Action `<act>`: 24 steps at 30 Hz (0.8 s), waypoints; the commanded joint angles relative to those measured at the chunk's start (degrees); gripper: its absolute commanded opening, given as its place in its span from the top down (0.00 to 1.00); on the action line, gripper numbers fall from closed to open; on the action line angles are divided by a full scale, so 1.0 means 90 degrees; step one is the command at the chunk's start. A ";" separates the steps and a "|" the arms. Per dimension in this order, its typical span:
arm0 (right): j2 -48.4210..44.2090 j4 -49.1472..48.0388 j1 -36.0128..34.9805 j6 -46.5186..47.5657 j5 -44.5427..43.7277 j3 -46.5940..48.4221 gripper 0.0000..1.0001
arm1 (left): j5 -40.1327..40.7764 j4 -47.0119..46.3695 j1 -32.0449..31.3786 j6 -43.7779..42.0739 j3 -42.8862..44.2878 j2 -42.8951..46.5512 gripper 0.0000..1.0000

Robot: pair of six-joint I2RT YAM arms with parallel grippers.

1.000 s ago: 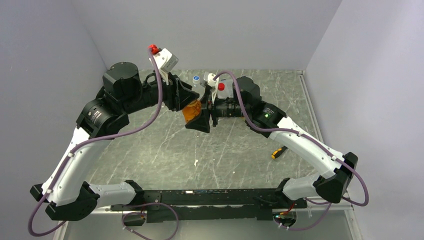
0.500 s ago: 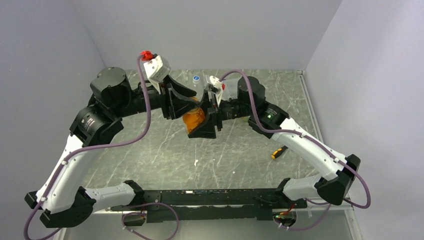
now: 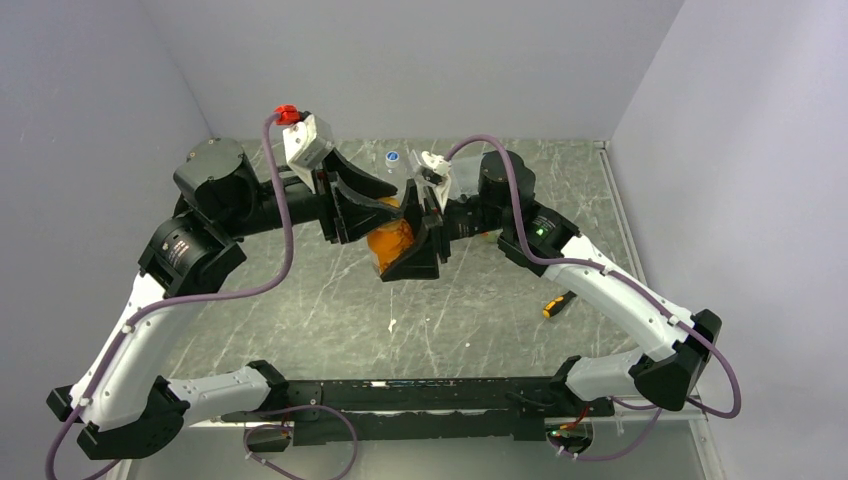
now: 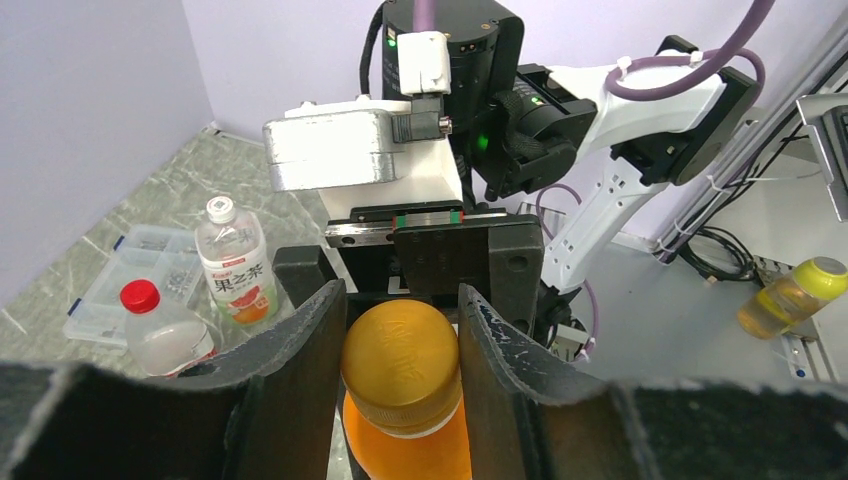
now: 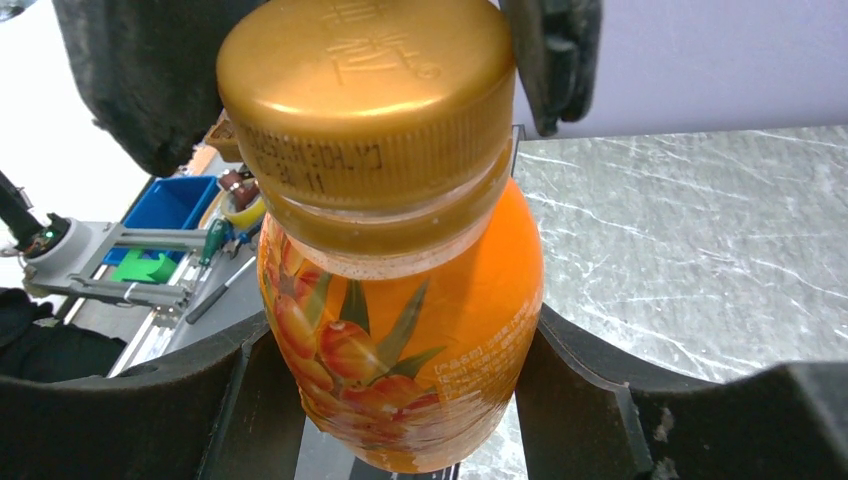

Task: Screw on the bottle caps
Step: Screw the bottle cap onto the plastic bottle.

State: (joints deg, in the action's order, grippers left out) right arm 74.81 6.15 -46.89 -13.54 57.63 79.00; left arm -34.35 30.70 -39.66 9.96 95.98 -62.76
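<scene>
A squat bottle [image 5: 430, 300] of orange liquid hangs above the table between both arms [image 3: 388, 243]. My right gripper [image 5: 398, 345] is shut on its body, one finger on each side. A gold cap [image 4: 400, 370] sits on the bottle's neck, and my left gripper [image 4: 402, 305] is shut on it from above. The left fingers [image 5: 140, 80] flank the cap [image 5: 365, 100] in the right wrist view. At the back stand a white-labelled bottle [image 4: 235, 265] with a whitish cap and a bottle with a red cap [image 4: 140, 295].
A flat clear compartment box [image 4: 115, 275] lies by the back wall next to the two standing bottles. A small blue-and-white round top [image 3: 393, 157] shows behind the grippers. A screwdriver with a yellow and black handle [image 3: 556, 305] lies on the table under the right arm.
The left arm's wrist has swung left and turned with the cap in its jaws. The right wrist has turned too, and the bottle has shifted slightly. Both grips have held.
</scene>
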 commanded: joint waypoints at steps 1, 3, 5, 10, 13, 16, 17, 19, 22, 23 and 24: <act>-0.0303 -0.0790 0.0103 -0.0104 0.0281 0.0068 0.88 | -0.0386 0.0210 -0.0027 0.0112 0.0080 0.0049 0.69; -0.0298 -0.0711 0.0092 -0.0047 0.0159 0.0083 0.88 | -0.0337 0.0232 -0.0027 0.0114 0.0136 0.0017 0.67; -0.0289 -0.0423 0.0089 0.0091 -0.0009 0.0121 0.87 | -0.0129 0.0171 -0.0027 0.0181 0.0186 0.0018 0.61; -0.0293 0.0088 0.0084 0.0448 -0.0711 0.0143 0.87 | 0.1041 -0.0102 -0.0027 0.0358 0.0349 0.0131 0.22; -0.0289 0.0299 0.0074 0.0604 -0.1209 0.0098 0.86 | 0.1644 -0.0207 -0.0025 0.0350 0.0529 0.0119 0.13; -0.0294 0.0389 0.0045 0.0681 -0.1827 -0.0003 0.86 | 0.2031 -0.0343 -0.0027 0.0368 0.0616 0.0087 0.09; -0.0292 0.0391 0.0037 0.0684 -0.2087 -0.0044 0.86 | 0.2198 -0.0310 -0.0027 0.0391 0.0665 0.0047 0.09; -0.0280 0.0416 0.0003 0.0692 -0.2633 -0.0083 0.87 | 0.2668 -0.0086 -0.0027 0.0365 0.0808 -0.0105 0.11; -0.0307 0.0300 -0.0073 0.0639 -0.3331 -0.0204 0.87 | 0.3294 0.0177 -0.0027 0.0399 0.0828 -0.0243 0.16; -0.0313 0.0252 -0.0102 0.0631 -0.3545 -0.0233 0.87 | 0.3483 0.0219 -0.0026 0.0422 0.0795 -0.0268 0.17; -0.0311 0.0233 -0.0123 0.0625 -0.3712 -0.0244 0.87 | 0.3598 0.0246 -0.0027 0.0456 0.0757 -0.0295 0.18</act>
State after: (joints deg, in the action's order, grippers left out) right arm 73.89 10.52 -47.16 -8.71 34.65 77.65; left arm -11.33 31.00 -39.72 13.02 102.26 -63.92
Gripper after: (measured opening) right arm 0.652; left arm 0.837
